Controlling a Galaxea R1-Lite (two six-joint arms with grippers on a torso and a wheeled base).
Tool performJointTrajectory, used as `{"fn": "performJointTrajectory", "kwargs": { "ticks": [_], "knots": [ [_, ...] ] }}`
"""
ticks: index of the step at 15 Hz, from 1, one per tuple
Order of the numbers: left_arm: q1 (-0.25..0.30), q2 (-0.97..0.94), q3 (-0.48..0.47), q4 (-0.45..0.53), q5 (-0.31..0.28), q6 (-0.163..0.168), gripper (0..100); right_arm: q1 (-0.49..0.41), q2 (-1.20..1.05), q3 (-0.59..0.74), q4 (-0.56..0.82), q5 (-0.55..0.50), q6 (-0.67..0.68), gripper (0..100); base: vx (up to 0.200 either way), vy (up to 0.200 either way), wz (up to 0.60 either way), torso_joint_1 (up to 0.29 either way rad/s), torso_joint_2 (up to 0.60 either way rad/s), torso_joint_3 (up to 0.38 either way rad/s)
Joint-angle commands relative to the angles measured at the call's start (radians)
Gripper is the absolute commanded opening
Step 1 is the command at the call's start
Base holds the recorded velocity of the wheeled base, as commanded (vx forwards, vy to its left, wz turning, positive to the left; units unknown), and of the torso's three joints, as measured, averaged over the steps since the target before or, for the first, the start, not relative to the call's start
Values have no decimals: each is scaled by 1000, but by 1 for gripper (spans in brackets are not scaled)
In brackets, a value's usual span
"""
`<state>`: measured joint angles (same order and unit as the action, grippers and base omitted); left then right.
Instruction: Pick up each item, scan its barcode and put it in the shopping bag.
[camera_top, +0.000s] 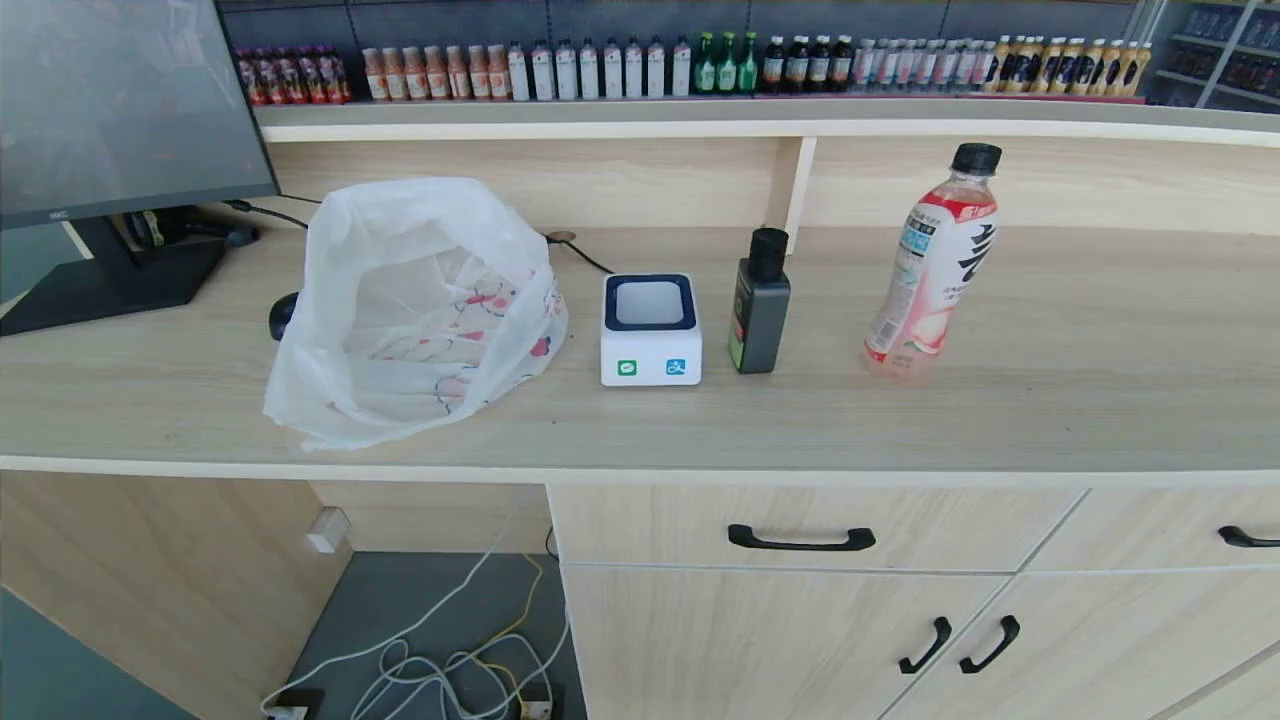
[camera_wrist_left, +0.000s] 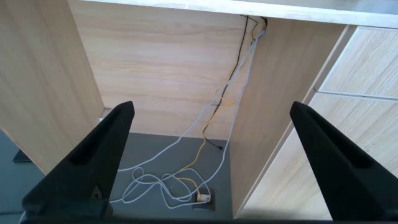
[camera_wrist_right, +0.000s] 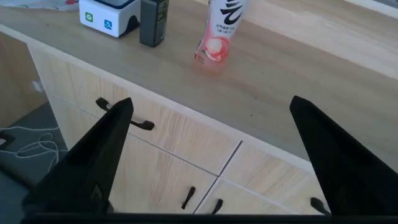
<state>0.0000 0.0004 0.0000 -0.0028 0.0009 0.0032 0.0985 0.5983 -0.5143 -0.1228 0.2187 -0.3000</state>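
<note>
The left gripper (camera_wrist_left: 211, 109) is held low before the open recess under the counter, its two black fingers spread wide with nothing between them; loose white and yellow cables (camera_wrist_left: 180, 180) are seen on the floor of that recess. The right gripper (camera_wrist_right: 211, 102) is likewise spread wide and empty, held short of the counter's front edge, above the pale drawer fronts with black handles (camera_top: 800, 540).

On the pale wood-grain counter (camera_top: 1100, 350) a broad bare strip is left along the front edge, and more open surface lies to the right of the items. A white translucent plastic shopping bag (camera_top: 420, 310) is slumped at the left with its mouth open; a white square barcode scanner with a dark blue rimmed window (camera_top: 651, 328) is set near its right side. A dark grey flat bottle with a black cap (camera_top: 760, 305) stands upright just beside the scanner; a pink drink bottle with a black cap (camera_top: 933, 270) stands farther right, apart from it.

A black mouse (camera_top: 282, 315) is partly hidden behind the bag; a dark monitor (camera_top: 120, 100) occupies the far left corner; a shelf of bottles (camera_top: 700, 65) is seen beyond the raised back ledge.
</note>
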Motion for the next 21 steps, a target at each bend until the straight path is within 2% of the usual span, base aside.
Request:
{"fn": "performJointTrajectory", "kwargs": {
  "ticks": [1,2,4,5,6,8,10,12,13,14,15,17,19,21],
  "knots": [
    [0,0,0,0,-1,0,100,87,186,-73,-32,-1,-36,100,0,0,0,0,0,0],
    [0,0,0,0,1,0,100,98,207,-81,-41,-1,-41,100,0,0,0,0,0,0],
    [0,0,0,0,-1,0,100,155,336,-87,-149,-2,-59,100,0,0,0,0,0,0],
    [0,0,0,0,1,0,100,219,403,-75,-212,-2,-53,100,0,0,0,0,0,0],
    [0,0,0,0,-1,0,100,282,474,-63,-293,-2,-53,100,0,0,0,0,0,0],
    [0,0,0,0,1,0,100,339,610,-43,-459,-10,-54,100,0,0,0,0,0,0],
    [0,0,0,0,1,0,100,411,764,-32,-664,-62,-48,100,0,0,0,0,0,0],
    [0,0,0,0,1,0,100,478,880,-32,-838,-127,16,100,0,0,0,0,0,0],
    [0,0,0,0,1,0,100,507,917,-40,-887,-159,45,100,0,0,0,0,0,0],
    [0,0,0,0,1,0,100,543,954,-59,-926,-237,76,100,0,0,0,0,0,0],
    [0,0,0,0,-1,0,100,569,979,-84,-928,-285,84,100,0,0,0,0,0,0],
    [0,0,0,0,1,0,100,578,1019,-113,-954,-334,82,100,0,0,0,0,0,0],
    [0,0,0,0,1,0,100,609,1069,-193,-992,-450,85,100,0,0,0,0,0,0],
    [0,0,0,0,1,0,100,627,1118,-242,-1031,-504,90,100,0,0,0,0,0,0]
  ]
}}
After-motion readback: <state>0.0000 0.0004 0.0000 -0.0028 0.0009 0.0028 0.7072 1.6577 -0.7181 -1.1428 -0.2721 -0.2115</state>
